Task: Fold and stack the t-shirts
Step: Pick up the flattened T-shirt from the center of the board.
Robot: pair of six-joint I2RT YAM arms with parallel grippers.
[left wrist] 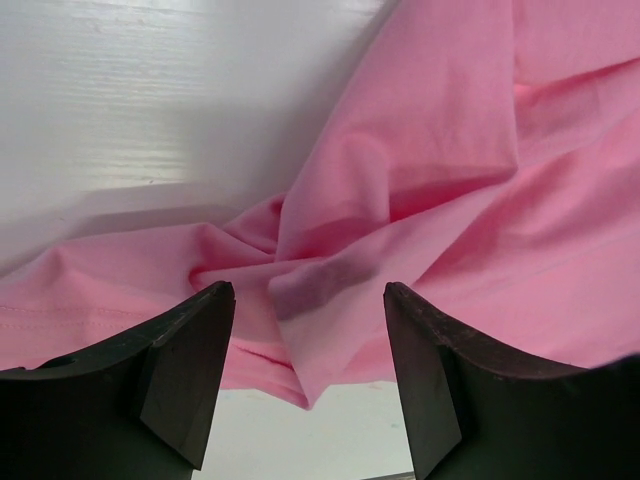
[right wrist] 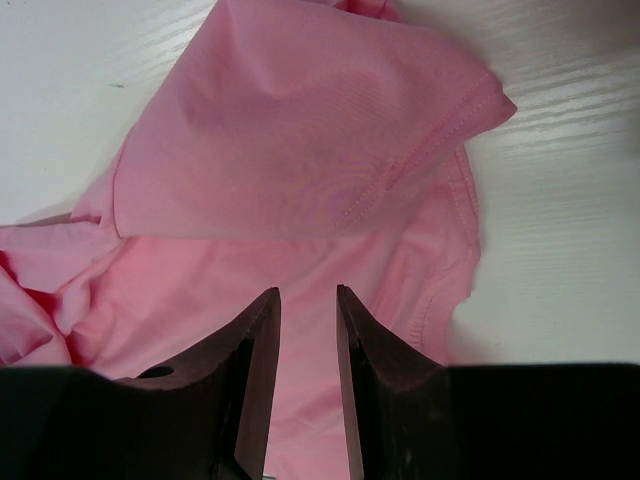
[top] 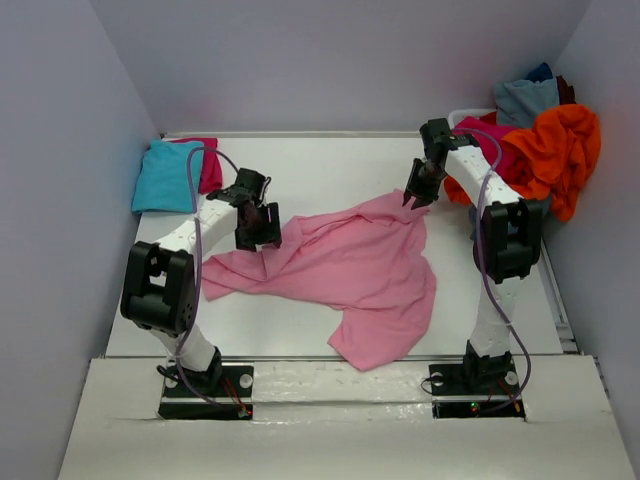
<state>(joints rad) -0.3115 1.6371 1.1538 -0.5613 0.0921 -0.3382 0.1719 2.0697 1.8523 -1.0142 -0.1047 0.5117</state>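
Pink t-shirt (top: 350, 265): crumpled and unfolded, lying between both arms. Step judged: spreading flat before any fold. Left gripper (left wrist: 310, 300) spread wide, tilted low over a bunched ridge at the shirt's left part. Right gripper (right wrist: 308, 300) nearly together, narrow gap, nothing pinched, above the far-right sleeve. Next: grasp opposite edges, pull apart evenly.
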